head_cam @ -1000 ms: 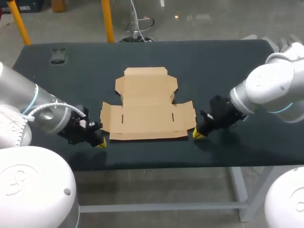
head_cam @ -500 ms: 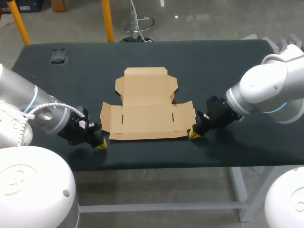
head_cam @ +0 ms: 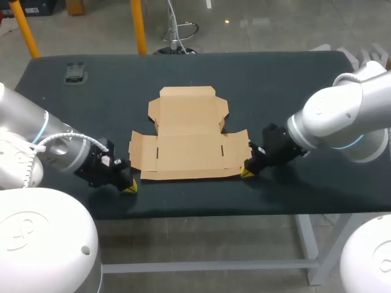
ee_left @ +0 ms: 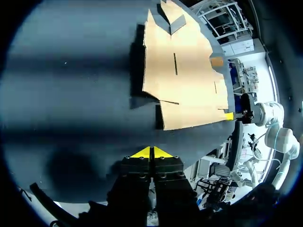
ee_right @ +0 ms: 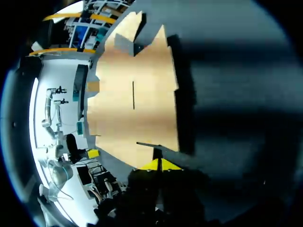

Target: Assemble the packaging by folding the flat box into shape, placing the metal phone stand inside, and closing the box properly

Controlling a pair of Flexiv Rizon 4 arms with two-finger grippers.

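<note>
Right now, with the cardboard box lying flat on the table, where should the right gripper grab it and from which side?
Probably the right end flap of the flat box, approached low from the right. The sheet lies flat on the table, so only its outer edges offer a hold, and the right gripper, fingers shut, sits at that near corner.

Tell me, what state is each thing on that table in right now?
cardboard box: flat, unfolded, lying on the table.
phone stand: lying at the table's far left corner, outside the box.
left end effector: shut, empty, just off the box's near left corner.
right end effector: shut, empty, at the box's near right corner.
</note>
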